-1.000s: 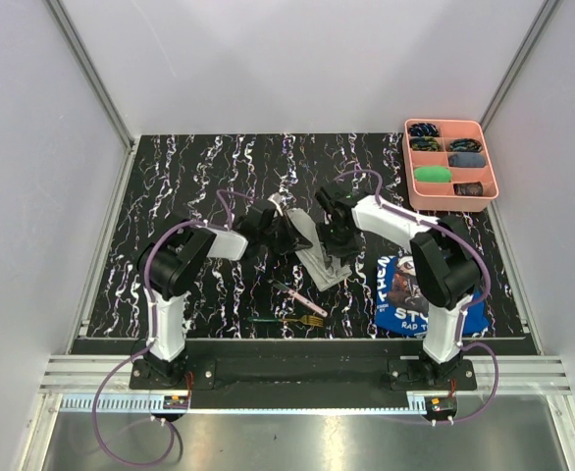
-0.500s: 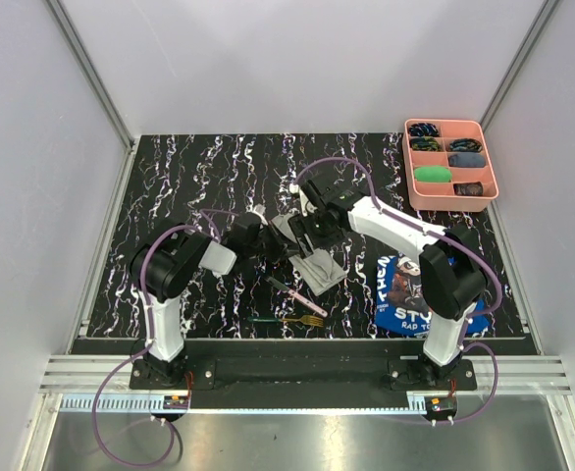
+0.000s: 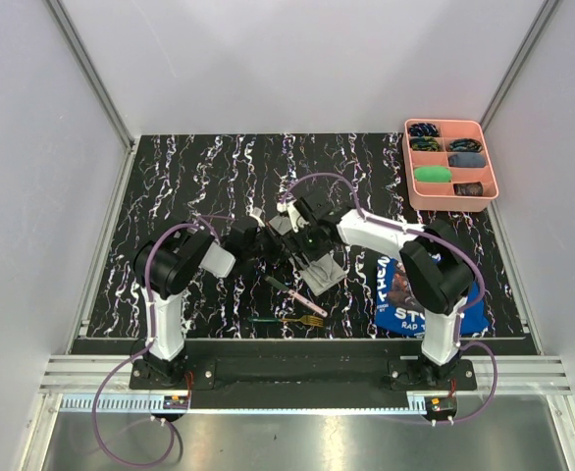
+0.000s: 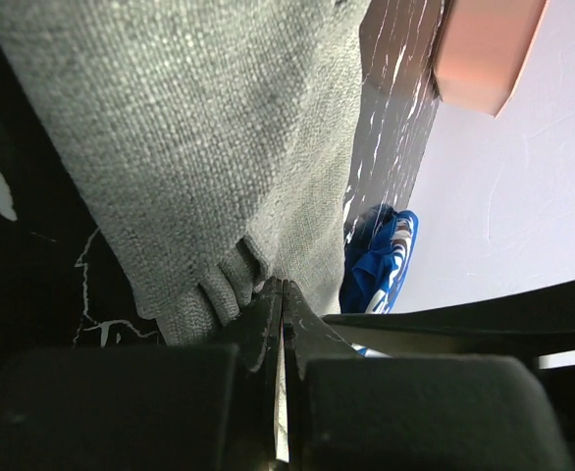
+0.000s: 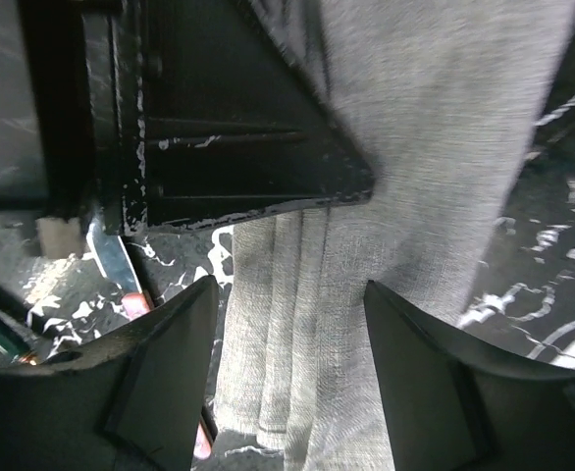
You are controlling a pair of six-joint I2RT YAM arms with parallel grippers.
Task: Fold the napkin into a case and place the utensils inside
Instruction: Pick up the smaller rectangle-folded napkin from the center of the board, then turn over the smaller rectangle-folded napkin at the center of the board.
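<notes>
The napkin (image 3: 319, 267) lies as a narrow folded grey strip mid-table, layered along one edge (image 5: 297, 324). My left gripper (image 3: 268, 242) is shut on the napkin's bunched edge (image 4: 219, 285), with the closed fingertips of that gripper (image 4: 278, 290) pressing on the cloth. My right gripper (image 3: 302, 231) hangs open just over the napkin (image 5: 435, 147), its fingers (image 5: 165, 363) straddling the folded layers without touching them. The pink-handled knife (image 3: 298, 295) and the green-handled fork (image 3: 286, 320) lie on the table in front of the napkin. A bit of the knife (image 5: 121, 270) shows beside my right fingers.
A blue printed cloth (image 3: 415, 294) lies at the front right, also seen as the blue cloth (image 4: 376, 250) past the napkin. The pink compartment tray (image 3: 451, 164) with small items stands at the back right. White walls enclose the black marbled table (image 3: 189, 177).
My right gripper has swung left over the napkin and its jaws have widened. My left gripper has drawn back a little to the left with the napkin's edge.
</notes>
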